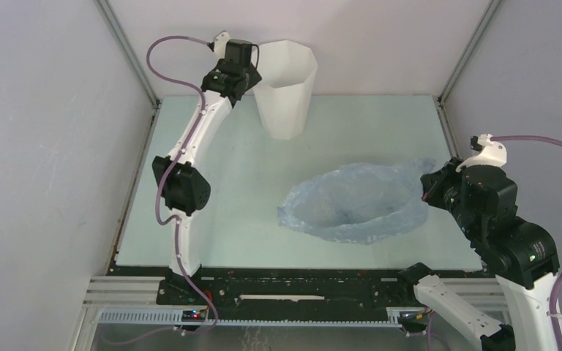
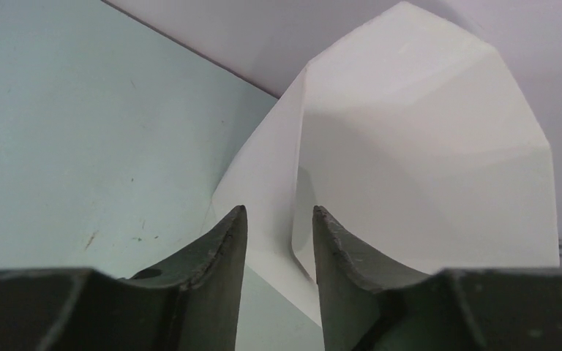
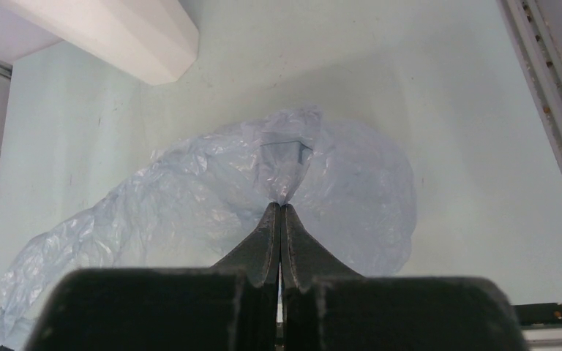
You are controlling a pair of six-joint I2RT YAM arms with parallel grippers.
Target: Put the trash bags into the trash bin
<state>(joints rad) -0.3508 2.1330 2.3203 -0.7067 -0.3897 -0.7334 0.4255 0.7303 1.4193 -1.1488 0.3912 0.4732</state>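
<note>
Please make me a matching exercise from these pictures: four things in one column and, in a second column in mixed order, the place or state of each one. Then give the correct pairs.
1. trash bin
2. trash bag
3. left gripper
4. right gripper

A. lies crumpled on the table, right of centre
B. shut on a pinch of blue film
C. stands upright at the far edge
D. jaws apart, astride a white rim

Pairs: 1-C, 2-A, 3-D, 4-B
</note>
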